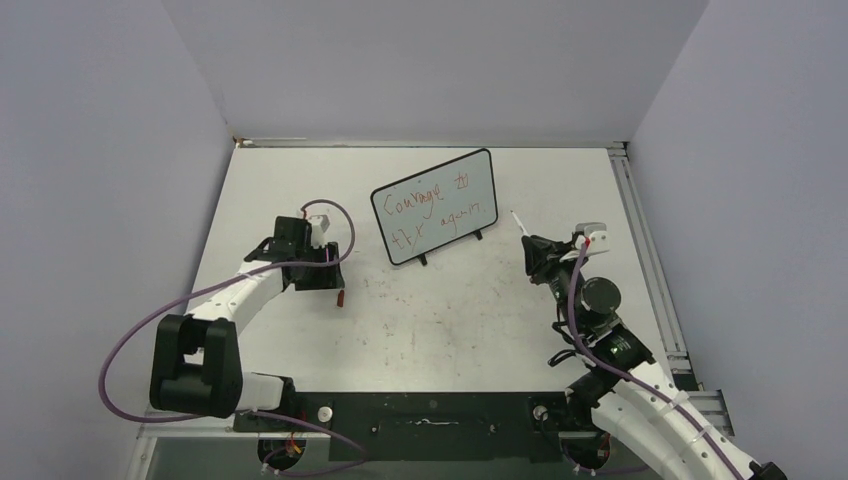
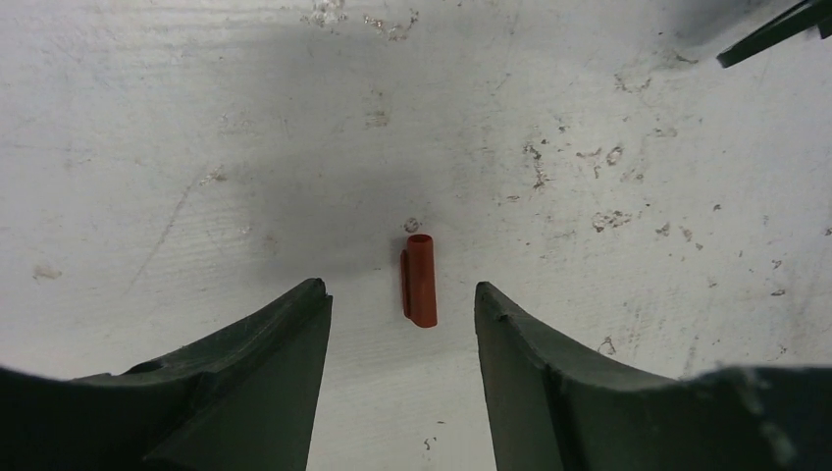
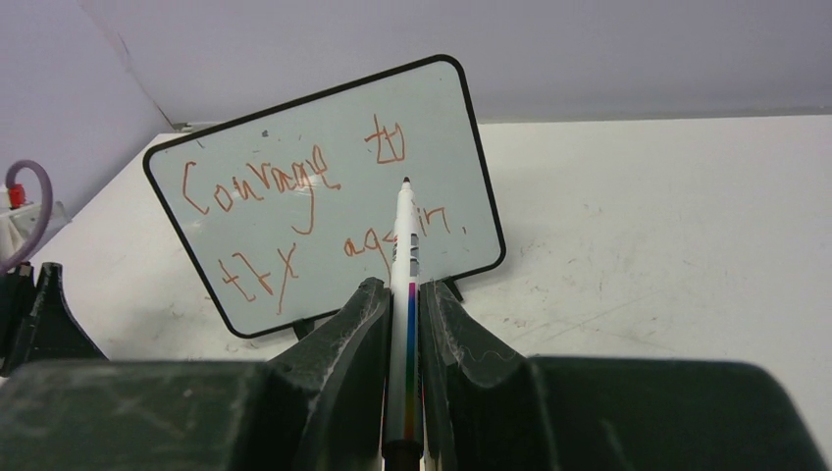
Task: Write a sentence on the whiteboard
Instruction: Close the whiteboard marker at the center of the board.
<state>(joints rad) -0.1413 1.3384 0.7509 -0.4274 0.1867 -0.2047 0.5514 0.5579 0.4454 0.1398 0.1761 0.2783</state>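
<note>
A: Whiteboard [image 3: 432, 98] where?
B: Mid-table toward the back, standing on its feet, face turned to R arm. Sentence [image 3: 263, 186] on it in red, two lines, looks complete.
A: R gripper [image 3: 402, 290]?
B: Clamped on marker [image 3: 403, 245], uncapped tip aimed at bd but held off it, prob. to avoid a stray stroke.
A: L gripper [image 2: 400, 294]?
B: Jaws apart, nothing held. Low over red cap [image 2: 420, 280] lying on table [image 2: 638, 147], just ahead btwn the tips. Likely lined up for pickup, then recapping.
A: Room?
B: Plenty round cap, no clutter. Bd feet well apart from it. L elbow close to left table edge.
</note>
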